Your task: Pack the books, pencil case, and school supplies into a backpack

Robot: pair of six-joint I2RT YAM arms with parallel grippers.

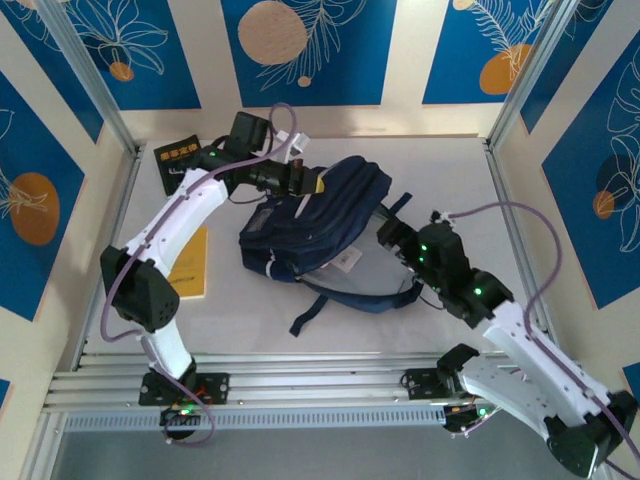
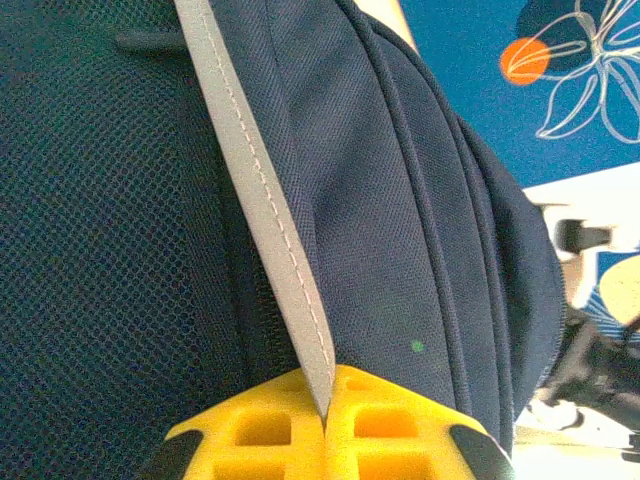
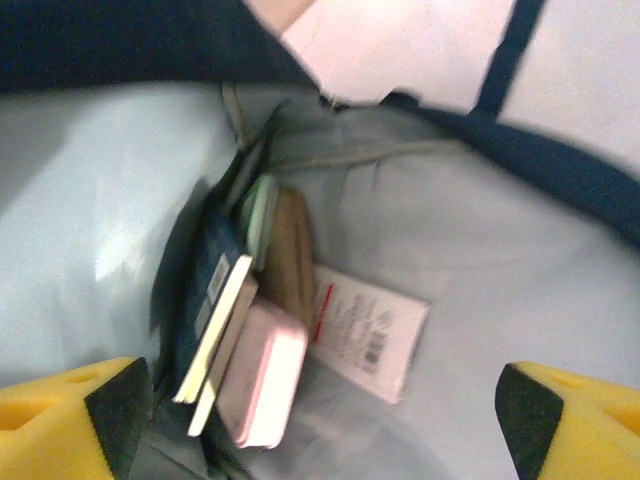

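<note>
Backpack point(image 1: 320, 215): soft, limp fabric, likely sags; left hand point(image 2: 325, 420) pinches pale stripe point(image 2: 265, 200), a fair hold; right hand point(image 3: 320, 405) spread inside mouth.

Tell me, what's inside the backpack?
Inside the backpack I see a dark blue book, the pink pencil case, a white packet with red print and a brown thing. Whatever lies beneath them is covered.

Books point(image 3: 207, 290) and pencil case point(image 3: 262, 385) lie inside backpack point(image 3: 500, 250).

L claw point(image 2: 325, 418) clamped, R claw point(image 3: 320, 415) agape.
</note>
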